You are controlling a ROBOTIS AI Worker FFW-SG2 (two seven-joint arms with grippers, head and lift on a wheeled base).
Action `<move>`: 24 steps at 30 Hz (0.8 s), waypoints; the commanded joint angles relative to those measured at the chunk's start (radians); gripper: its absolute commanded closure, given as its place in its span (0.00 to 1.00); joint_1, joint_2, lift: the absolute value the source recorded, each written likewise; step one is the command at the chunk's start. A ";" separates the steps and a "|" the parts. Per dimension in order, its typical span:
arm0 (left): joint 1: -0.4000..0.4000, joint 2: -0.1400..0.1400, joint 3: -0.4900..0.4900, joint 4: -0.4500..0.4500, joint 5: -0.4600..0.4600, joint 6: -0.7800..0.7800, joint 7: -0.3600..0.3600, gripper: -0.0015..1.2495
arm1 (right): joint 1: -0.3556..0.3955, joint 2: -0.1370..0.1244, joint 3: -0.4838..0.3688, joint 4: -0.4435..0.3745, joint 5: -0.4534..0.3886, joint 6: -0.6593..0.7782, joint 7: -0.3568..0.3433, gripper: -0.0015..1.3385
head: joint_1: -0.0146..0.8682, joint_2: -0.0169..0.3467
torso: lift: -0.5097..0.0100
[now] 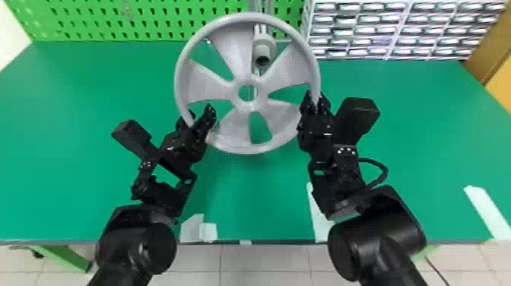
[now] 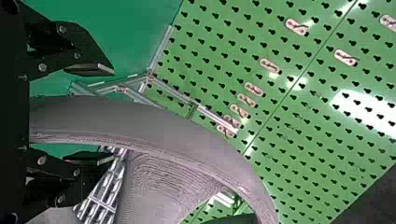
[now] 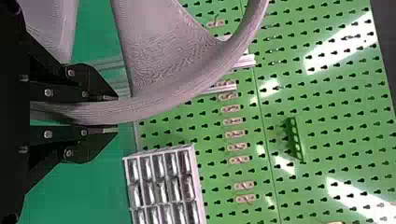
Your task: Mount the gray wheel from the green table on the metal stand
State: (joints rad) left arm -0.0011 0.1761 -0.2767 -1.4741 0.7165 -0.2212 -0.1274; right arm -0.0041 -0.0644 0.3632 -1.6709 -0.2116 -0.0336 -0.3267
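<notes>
Right gripper [image 1: 315, 100], right of centre: clamped on the rim of the wheel [image 1: 209, 86]. Left gripper [image 1: 201, 111], left of centre: fingers apart, rim between. Wheel upper centre, stand [image 1: 265, 46] behind its spokes. Drawers [image 1: 393, 30] upper right.

1. We see the gray wheel [image 1: 249, 142] off its mount, over the green table [image 1: 76, 114], its broad face turned toward the head camera. It has a round rim, five wide spokes and an open round center hole; up close we see fine ridges.
2. We see the metal stand [image 1: 262, 43] beyond the wheel, at the table's far side. Its pale gray cylindrical end, with a dark round opening, shows between two spokes, apart from the center hole.
</notes>
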 commanded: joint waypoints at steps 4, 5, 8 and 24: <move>-0.002 0.000 0.008 0.000 -0.006 0.003 -0.001 0.66 | -0.001 -0.002 0.000 -0.001 0.000 0.000 0.000 0.82 | 1.00 0.19 | 0.80; -0.002 0.000 0.010 0.000 -0.006 0.003 -0.001 0.67 | -0.001 -0.002 0.000 0.000 0.000 0.000 0.000 0.82 | 1.00 0.19 | 0.80; -0.003 0.000 0.014 0.000 -0.012 -0.009 0.000 0.72 | -0.001 -0.002 0.000 0.000 0.001 -0.003 0.000 0.82 | 1.00 0.19 | 0.80; -0.046 -0.001 0.008 0.020 -0.039 -0.009 0.012 0.78 | -0.004 0.003 -0.009 0.005 0.023 -0.025 0.000 0.82 | 1.00 0.19 | 0.80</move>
State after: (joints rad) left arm -0.0280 0.1748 -0.2641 -1.4657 0.6869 -0.2301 -0.1148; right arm -0.0046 -0.0632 0.3580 -1.6709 -0.1947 -0.0503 -0.3267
